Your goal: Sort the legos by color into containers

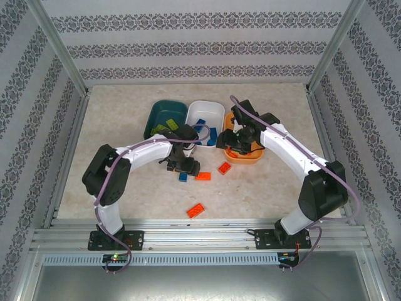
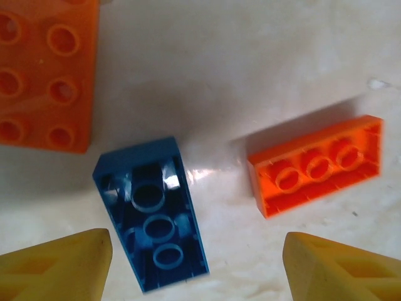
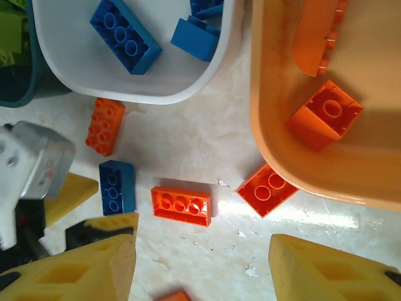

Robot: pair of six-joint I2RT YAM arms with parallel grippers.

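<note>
Your left gripper (image 2: 197, 266) hangs open just in front of the white tub (image 1: 216, 106), its fingers (image 2: 56, 263) either side of a blue brick (image 2: 150, 213) on the table (image 2: 250, 75), not touching it. Your right gripper (image 3: 200, 263), open and empty, hovers off that tub's near right corner, an orange brick (image 3: 182, 205) just ahead.

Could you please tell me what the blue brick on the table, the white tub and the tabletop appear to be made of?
Blue brick: glossy moulded plastic, with sharp highlights on its hollow underside.
White tub: smooth, slightly shiny plastic, judging by its rounded rim.
Tabletop: pale marbled surface, polished; stone or laminate, cannot tell.
</note>
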